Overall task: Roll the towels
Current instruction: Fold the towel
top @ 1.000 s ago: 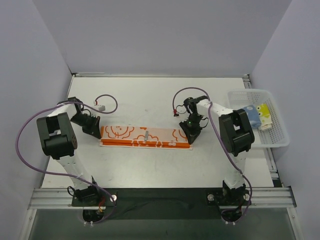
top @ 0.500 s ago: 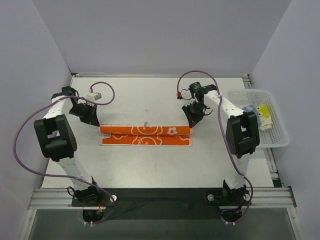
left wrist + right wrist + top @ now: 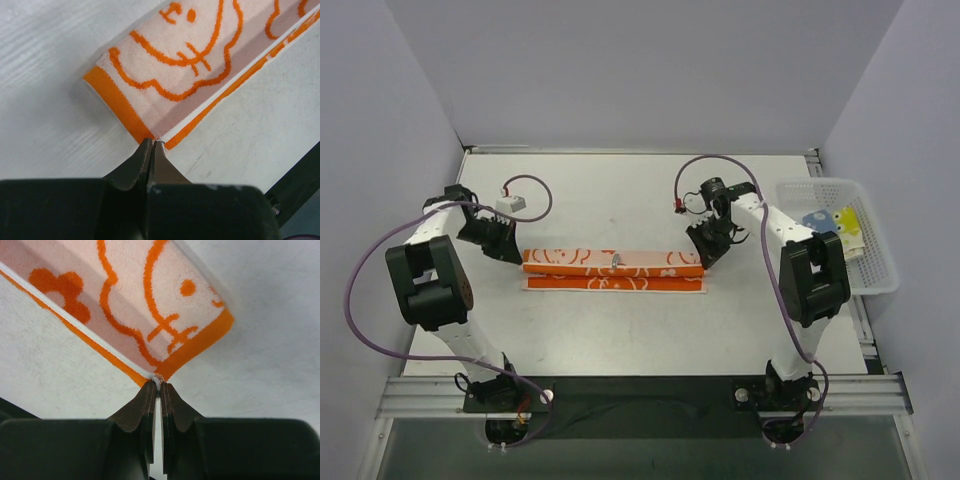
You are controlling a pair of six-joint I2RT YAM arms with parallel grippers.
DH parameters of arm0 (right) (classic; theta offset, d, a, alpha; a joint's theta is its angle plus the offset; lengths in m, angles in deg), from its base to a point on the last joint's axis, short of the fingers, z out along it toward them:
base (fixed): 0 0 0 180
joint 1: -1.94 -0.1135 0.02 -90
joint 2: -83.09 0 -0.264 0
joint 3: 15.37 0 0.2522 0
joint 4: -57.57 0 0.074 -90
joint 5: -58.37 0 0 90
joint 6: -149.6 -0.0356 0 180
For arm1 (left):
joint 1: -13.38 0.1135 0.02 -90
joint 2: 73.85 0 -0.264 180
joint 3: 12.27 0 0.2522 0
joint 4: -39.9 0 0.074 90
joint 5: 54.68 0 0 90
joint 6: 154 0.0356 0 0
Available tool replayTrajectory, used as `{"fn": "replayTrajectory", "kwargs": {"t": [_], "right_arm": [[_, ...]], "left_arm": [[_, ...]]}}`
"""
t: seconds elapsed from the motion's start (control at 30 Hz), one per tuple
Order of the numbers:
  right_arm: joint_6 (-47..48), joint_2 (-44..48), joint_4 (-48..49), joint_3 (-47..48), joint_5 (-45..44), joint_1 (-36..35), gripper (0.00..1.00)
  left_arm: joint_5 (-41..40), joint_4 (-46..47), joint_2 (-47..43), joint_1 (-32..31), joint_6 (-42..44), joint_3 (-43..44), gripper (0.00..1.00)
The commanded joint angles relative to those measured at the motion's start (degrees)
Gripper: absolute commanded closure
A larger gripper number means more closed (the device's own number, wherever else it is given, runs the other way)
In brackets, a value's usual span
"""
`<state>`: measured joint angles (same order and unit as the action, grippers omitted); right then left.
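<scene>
- White bench with pale grey walls on three sides.
- Orange towel with white flower outlines lies mid-bench as a long narrow strip running left to right, folded lengthwise, with the upper layer's edge set back from the lower one.
- Left gripper has its jaws pressed together on the strip's left-end corner, pinching the edge at the very tip.
- Right gripper is clamped the same way on the right-end corner, with a bit of cloth between the tips.
- Both pinched corners are held up a little way above the bench.
- White mesh basket stands at the far right edge, holding a light blue towel and a yellow towel side by side.
</scene>
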<state>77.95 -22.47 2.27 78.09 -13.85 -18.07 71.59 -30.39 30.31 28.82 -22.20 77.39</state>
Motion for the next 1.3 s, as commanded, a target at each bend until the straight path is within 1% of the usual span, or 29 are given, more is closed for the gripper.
{"fn": "replayTrajectory", "kwargs": {"t": [0.0, 0.1, 0.23, 0.43, 0.57, 0.63, 0.67, 0.83, 0.87, 0.9, 0.93, 0.97, 1.03, 1.13, 1.2, 1.27], "right_arm": [[1.08, -0.08, -0.04, -3.14, -1.52, -0.91, 1.00], [0.20, -1.66, 1.89, -6.30, -2.30, -2.40, 1.00], [-1.12, -3.69, 4.01, -8.33, -3.10, -3.11, 1.00], [-0.95, -3.60, 4.63, -8.16, -4.07, -2.84, 1.00], [-0.60, -1.50, 3.84, -8.60, -3.02, -2.84, 0.99], [0.19, 0.87, 3.22, -9.21, -2.75, -3.10, 0.95], [1.59, 1.75, 3.13, -10.26, -3.01, -3.37, 0.93], [5.90, 5.80, 3.04, -13.60, -5.56, -5.65, 0.87], [6.78, 6.15, 2.96, -14.39, -5.74, -5.92, 0.82], [7.14, 6.59, 2.61, -14.49, -5.91, -6.44, 0.67], [7.57, 6.94, 2.26, -14.66, -5.92, -6.53, 0.60], [7.75, 7.29, 1.47, -14.66, -5.74, -6.53, 0.58], [8.11, 8.79, 0.67, -14.49, -5.04, -6.45, 0.56], [7.50, 10.81, -1.52, -12.91, -2.85, -5.49, 0.55], [5.92, 10.90, -2.32, -11.24, -0.92, -4.69, 0.57], [1.27, 8.46, -2.41, -8.17, 2.42, -3.20, 0.60]], "left_arm": [[-2.42, 1.86, -0.54, 0.55, 2.32, -2.85, 1.00], [-4.10, 6.16, 0.34, 0.47, -0.22, -5.76, 1.00], [-4.63, 7.84, 1.57, 0.29, -2.16, -6.55, 1.00], [-4.63, 7.67, 0.87, 0.20, -0.76, -6.99, 1.00], [-3.05, 5.65, -0.97, 0.29, 2.58, -7.34, 1.00], [-2.26, 4.33, -2.29, 0.29, 4.50, -7.35, 0.96], [-2.26, 3.54, -2.64, 0.29, 5.21, -7.17, 0.89], [0.73, -3.57, -4.75, 0.47, 13.81, -6.90, 0.76], [0.64, -4.37, -5.02, 0.47, 15.05, -7.08, 0.68], [0.12, -6.20, -5.28, 0.47, 16.02, -6.91, 0.65], [-0.06, -7.44, -5.37, 0.55, 18.29, -6.56, 0.62], [-0.06, -8.67, -5.46, 0.64, 19.45, -5.94, 0.59], [-0.23, -11.22, -5.90, 0.55, 21.03, -5.41, 0.56], [2.21, -12.02, -7.21, 0.56, 20.26, -4.18, 0.56], [4.24, -10.97, -7.65, 0.38, 17.80, -3.39, 0.56], [5.65, -6.85, -7.74, -0.93, 10.35, -2.42, 0.56]]}}
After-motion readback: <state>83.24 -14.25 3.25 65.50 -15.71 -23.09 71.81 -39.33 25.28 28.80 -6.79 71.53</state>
